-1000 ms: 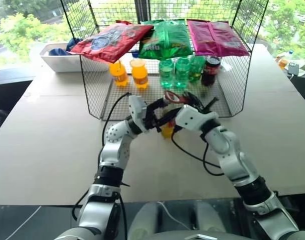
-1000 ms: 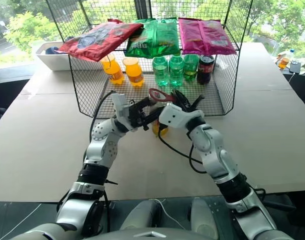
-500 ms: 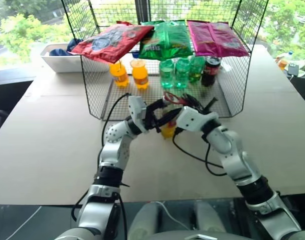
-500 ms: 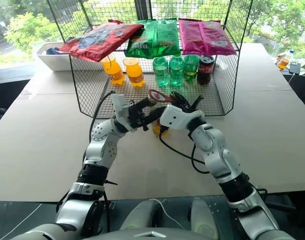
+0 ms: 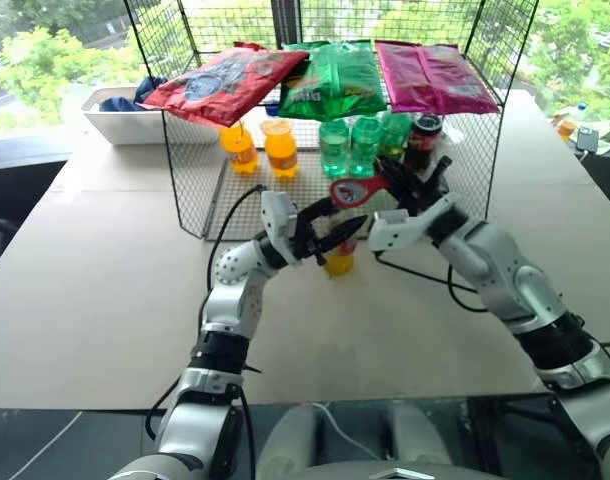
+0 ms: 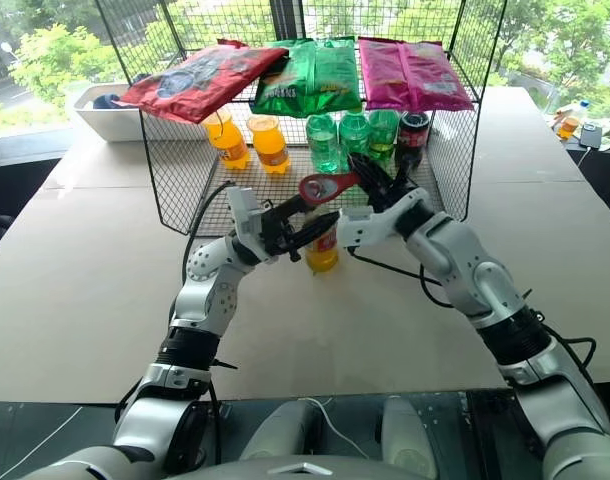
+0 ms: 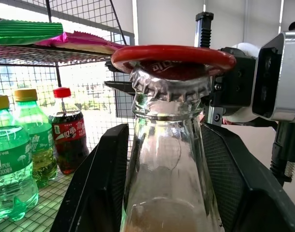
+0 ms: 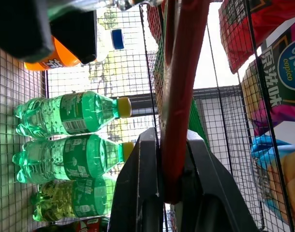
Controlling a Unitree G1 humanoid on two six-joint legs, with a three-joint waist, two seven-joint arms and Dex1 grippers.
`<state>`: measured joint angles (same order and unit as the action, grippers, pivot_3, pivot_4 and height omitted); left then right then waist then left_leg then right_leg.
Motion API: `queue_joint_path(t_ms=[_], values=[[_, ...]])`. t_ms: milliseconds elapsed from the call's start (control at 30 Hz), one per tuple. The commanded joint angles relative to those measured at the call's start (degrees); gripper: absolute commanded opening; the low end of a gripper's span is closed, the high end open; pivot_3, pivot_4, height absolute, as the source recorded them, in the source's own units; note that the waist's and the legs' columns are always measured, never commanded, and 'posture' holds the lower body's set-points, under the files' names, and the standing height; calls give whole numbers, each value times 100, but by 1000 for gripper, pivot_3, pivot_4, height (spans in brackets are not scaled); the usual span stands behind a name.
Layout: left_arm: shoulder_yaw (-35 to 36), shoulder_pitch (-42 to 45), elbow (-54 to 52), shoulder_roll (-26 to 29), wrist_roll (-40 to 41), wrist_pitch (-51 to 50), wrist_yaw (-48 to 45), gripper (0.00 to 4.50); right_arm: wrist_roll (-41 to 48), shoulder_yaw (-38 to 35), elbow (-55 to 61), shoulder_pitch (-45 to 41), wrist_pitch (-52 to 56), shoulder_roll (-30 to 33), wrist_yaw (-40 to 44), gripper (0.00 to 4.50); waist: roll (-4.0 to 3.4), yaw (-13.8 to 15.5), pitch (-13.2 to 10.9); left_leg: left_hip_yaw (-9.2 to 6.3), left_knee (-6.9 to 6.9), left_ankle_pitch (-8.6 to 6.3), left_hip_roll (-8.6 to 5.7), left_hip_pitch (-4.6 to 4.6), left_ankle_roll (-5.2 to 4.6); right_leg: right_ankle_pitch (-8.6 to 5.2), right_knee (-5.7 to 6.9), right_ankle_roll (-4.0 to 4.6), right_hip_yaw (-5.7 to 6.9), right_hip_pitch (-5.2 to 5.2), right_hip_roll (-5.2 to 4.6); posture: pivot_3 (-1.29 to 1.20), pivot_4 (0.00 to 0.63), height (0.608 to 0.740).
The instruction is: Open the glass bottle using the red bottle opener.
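A wire rack stands on the table, with snack bags on its top and plastic bottles inside. In front of it, the left gripper is closed around the neck of the glass bottle, which stands upright on the table. The right gripper is clamped on the handle of the red opener. The opener's ring sits over the crown cap.
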<state>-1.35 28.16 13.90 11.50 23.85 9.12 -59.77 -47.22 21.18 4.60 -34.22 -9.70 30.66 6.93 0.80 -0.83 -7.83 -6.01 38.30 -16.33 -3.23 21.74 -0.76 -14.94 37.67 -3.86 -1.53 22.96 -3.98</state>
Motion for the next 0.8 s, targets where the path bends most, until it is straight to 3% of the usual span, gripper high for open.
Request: queue_joint_path(t_ms=[33,400,800], values=[[-45,-66,67,55,-78,-27,-5,2039,-63,-327,49,-177,0,66,-110,0,0,7,0,0,0,0,0,0,0,0,0,0,0,0,0,0,150,740],[-41,-46,183,62,-103,15,-31,2039,-61,-540,218,-262,69,-159,-247,0,0,5,0,0,0,0,0,1,0,0,-1,0,0,0,-1,0,150,740],[-59,-47,226,52,-108,42,-40,2039,35,-646,119,311,83,-132,-207,0,0,2,0,0,0,0,0,1,0,0,0,0,0,0,0,0,150,740]])
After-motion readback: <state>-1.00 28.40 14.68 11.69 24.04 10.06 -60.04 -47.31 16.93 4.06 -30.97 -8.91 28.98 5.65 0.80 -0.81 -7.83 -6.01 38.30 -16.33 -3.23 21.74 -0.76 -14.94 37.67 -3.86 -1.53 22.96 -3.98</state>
